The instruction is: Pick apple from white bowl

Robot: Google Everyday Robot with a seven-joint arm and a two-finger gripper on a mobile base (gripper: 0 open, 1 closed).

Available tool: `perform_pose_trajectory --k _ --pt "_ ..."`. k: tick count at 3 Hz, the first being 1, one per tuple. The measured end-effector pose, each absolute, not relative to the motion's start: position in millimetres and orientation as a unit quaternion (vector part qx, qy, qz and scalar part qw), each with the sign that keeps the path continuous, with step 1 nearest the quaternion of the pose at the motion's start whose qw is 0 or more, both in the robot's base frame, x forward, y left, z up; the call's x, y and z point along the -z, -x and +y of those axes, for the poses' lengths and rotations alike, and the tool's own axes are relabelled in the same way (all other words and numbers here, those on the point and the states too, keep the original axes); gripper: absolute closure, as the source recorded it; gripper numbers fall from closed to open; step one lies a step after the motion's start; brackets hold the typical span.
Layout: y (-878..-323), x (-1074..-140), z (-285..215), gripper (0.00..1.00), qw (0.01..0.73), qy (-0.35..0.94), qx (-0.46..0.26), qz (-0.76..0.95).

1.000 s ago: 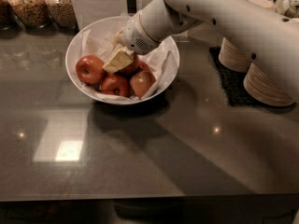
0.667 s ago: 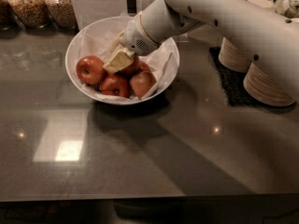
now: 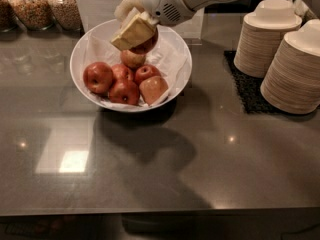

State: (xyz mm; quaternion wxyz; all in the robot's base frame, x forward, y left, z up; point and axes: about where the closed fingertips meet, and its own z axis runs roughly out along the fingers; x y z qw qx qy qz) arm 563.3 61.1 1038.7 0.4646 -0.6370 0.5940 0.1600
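The white bowl [image 3: 79,51], lined with crinkled white paper, stands at the back left of the dark counter. Several apples lie in it, among them a deep red one [image 3: 98,77] and a paler peach one [image 3: 153,89]. My gripper [image 3: 136,34] hangs over the back of the bowl, just above the apples. Its beige fingers [image 3: 131,33] are shut on the apple [image 3: 148,43], a reddish one that is lifted clear of the others. The front finger hides most of it.
Two stacks of beige disposable bowls [image 3: 267,36] [image 3: 297,74] stand at the right on a black mat [image 3: 248,86]. Glass jars of cereal [image 3: 64,4] stand at the back left. A white box [image 3: 100,4] is behind the bowl.
The gripper was down among the apples in the bowl. It has risen with one apple between its fingers and now holds it above the rest.
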Motion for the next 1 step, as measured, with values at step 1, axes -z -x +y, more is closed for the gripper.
perform_pose_trajectory --k 1 --pt "-563.3 -1038.7 61.1 1.00 0.465 0.637 -0.160 0.594"
